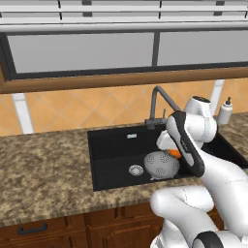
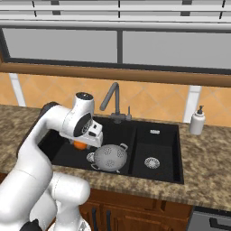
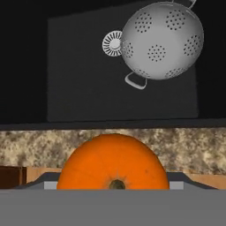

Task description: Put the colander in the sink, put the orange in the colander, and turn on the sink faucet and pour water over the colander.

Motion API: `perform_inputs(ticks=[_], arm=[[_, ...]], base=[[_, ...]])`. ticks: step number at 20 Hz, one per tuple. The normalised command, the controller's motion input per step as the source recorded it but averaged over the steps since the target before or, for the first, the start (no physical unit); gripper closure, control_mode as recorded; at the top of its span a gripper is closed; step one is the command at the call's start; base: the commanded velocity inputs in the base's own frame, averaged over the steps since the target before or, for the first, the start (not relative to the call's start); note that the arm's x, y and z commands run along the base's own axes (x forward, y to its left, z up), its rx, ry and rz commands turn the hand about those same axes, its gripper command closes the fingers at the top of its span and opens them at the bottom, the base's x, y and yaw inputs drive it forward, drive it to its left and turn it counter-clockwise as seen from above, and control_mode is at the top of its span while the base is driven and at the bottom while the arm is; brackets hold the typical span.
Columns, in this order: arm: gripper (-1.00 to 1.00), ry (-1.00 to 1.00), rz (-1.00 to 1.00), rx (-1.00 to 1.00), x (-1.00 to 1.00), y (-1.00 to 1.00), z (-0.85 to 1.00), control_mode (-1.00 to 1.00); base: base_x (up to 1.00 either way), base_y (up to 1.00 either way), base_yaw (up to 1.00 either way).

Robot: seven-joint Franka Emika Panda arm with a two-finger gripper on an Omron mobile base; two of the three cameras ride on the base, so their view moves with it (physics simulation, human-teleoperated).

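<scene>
Both base views look forward and down from behind the arm, left and right, sharing the sink (image 1: 111,145) and counter (image 1: 43,164), while the hand view looks down on the colander (image 3: 161,39) with the orange (image 3: 112,163) very near.

No text, labels, brands or numbers can be made out anywhere in these shots, tbh. Nothing is printed on the soap bottle (image 2: 197,121), and no markings are seen on the colander (image 3: 161,39), the faucet (image 2: 113,102) or the sink (image 1: 112,145). A small pale plate on the sink's back wall is too blurred to be read.
</scene>
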Motion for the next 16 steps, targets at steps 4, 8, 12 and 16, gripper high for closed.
perform_inputs(ticks=[4,8,12,16], arm=[[1.00,-0.01,-0.16,-0.01,0.40,0.40,-0.05,-1.00],[1.00,-0.02,-0.20,0.00,0.36,0.34,-0.23,-1.00],[1.00,-0.01,-0.21,0.00,0.38,0.33,-0.34,-1.00],[1.00,-0.02,-0.20,0.00,0.36,0.08,-0.37,-1.00]], base=[[0.00,0.00,0.00],[0.00,0.00,0.00],[0.00,0.00,0.00],[0.00,0.00,0.00]])
